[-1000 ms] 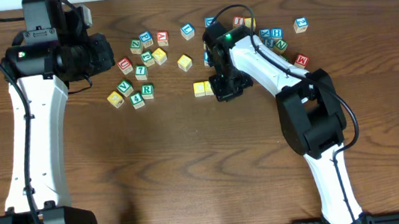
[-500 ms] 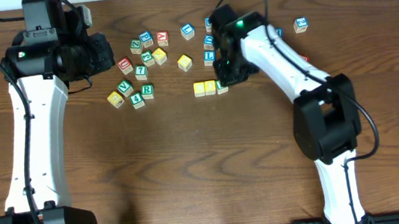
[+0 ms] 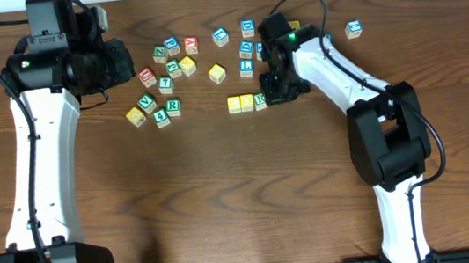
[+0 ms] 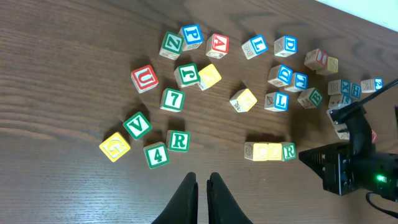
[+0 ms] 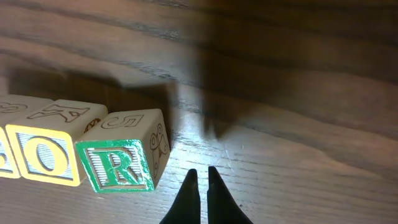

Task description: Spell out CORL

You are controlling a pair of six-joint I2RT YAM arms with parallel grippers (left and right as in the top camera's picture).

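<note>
Right gripper (image 5: pixel 200 186) is clenched on nothing. At its ten o'clock stands the green-lettered R cube (image 5: pixel 118 165), touching the yellow O cube (image 5: pixel 43 155).

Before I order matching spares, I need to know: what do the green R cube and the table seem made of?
R cube: likely pale wood, matte, with a printed green face and embossed side. Table: dark wood grain, slight sheen; solid, veneer or laminate unclear.
</note>
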